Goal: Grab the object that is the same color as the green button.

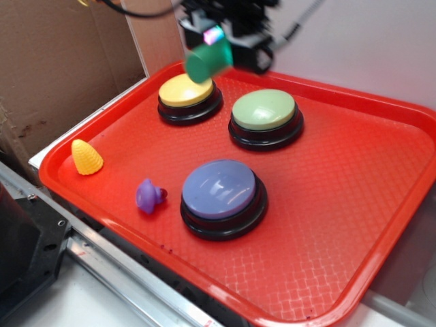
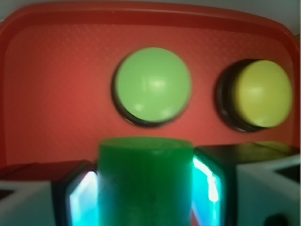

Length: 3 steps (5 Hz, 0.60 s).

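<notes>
One red tray (image 1: 381,204) holds the green button (image 1: 264,110) at its far middle, and above the tray between the buttons the gripper (image 1: 216,42) clamps the object (image 1: 208,63) in the air, so the grab looks done and only a steady hold remains.

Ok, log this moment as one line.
gripper: shut on green cylinder | cylinder: lifted above tray between buttons | green button: untouched on red tray
</notes>
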{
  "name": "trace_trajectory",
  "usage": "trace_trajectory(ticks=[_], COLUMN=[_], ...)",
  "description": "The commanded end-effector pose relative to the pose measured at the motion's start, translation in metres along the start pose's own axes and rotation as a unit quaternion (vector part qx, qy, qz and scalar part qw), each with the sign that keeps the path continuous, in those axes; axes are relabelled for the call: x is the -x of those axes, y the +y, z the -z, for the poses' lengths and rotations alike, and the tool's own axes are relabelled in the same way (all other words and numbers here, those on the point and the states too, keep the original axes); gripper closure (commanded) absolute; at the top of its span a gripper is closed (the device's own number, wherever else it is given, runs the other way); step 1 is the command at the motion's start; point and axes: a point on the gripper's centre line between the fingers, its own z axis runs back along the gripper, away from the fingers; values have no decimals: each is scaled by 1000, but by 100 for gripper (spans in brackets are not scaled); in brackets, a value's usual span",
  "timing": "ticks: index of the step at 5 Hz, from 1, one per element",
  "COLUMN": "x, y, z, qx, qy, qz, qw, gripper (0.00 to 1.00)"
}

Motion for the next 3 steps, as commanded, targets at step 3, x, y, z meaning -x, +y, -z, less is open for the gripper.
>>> trace_trajectory(ticks=[3], x=[27], y=[61], z=[-39], qx=[39], qy=[-22], qz=[-26], qw=[999], gripper=[89])
